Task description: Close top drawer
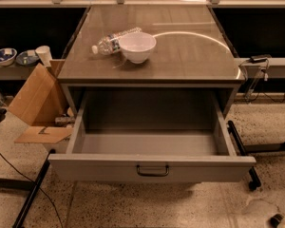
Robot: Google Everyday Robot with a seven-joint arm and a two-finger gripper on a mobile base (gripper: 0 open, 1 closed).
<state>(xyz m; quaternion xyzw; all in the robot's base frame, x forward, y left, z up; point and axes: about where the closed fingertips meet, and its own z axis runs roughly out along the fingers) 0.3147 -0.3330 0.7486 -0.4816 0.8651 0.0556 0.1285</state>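
Top drawer (152, 169) pulled far out of cabinet (190, 61), handle (152, 170) toward camera. Bowl (137, 46) and bottle (113, 41) touching on cabinet top. Gripper (276, 219) just a dark bit in bottom-right corner, well apart from drawer; apart or together: cannot tell

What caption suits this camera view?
Wide grey metal top drawer stands open beneath a round white bowl; gripper out of view.

Lab; workbenches (275, 63), cables (253, 80), speckled floor (133, 208)
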